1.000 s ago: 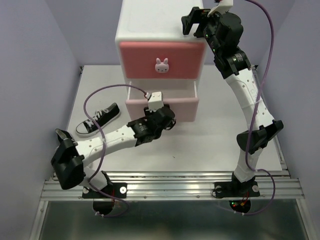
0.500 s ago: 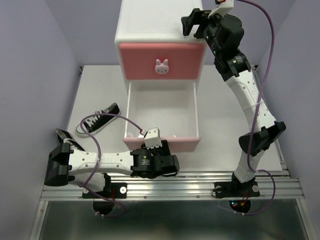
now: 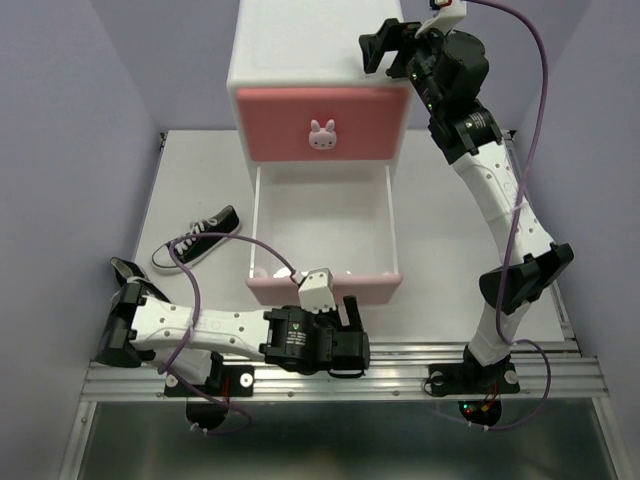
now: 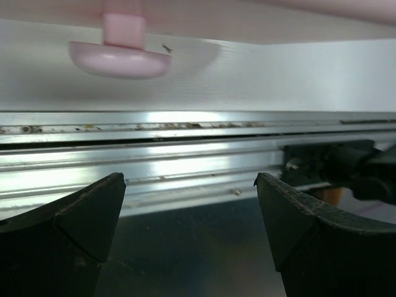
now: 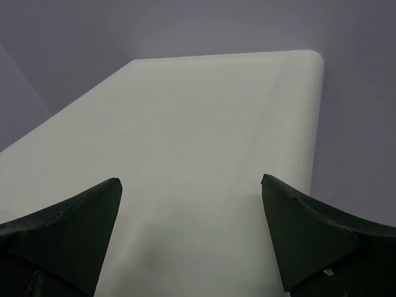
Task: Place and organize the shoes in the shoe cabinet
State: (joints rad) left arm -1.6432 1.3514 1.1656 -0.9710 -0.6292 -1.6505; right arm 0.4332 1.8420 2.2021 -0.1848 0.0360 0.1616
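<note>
The shoe cabinet (image 3: 315, 50) stands at the back of the table, its darker pink upper drawer (image 3: 322, 120) shut. Its lower drawer (image 3: 323, 215) is pulled far out and shows a white inside. My left gripper (image 3: 345, 335) is open just in front of the pale pink drawer front (image 3: 325, 288), holding nothing. In the left wrist view the gripper (image 4: 189, 185) sits below the knob (image 4: 117, 59), apart from it. A black shoe (image 3: 195, 238) lies on the table left of the drawer. Another black shoe (image 3: 125, 270) peeks out behind the left arm. My right gripper (image 3: 385, 45) hovers open over the cabinet top (image 5: 204, 124).
An aluminium rail (image 3: 350, 360) runs along the table's near edge, right under the left gripper. Purple walls close in on the left, right and back. The white table (image 3: 450, 260) shows bare surface to the right of the drawer.
The lower drawer has slid out toward the near edge, drawn by the left gripper. That gripper has since let go of the knob and opened. The right arm has hardly moved.
</note>
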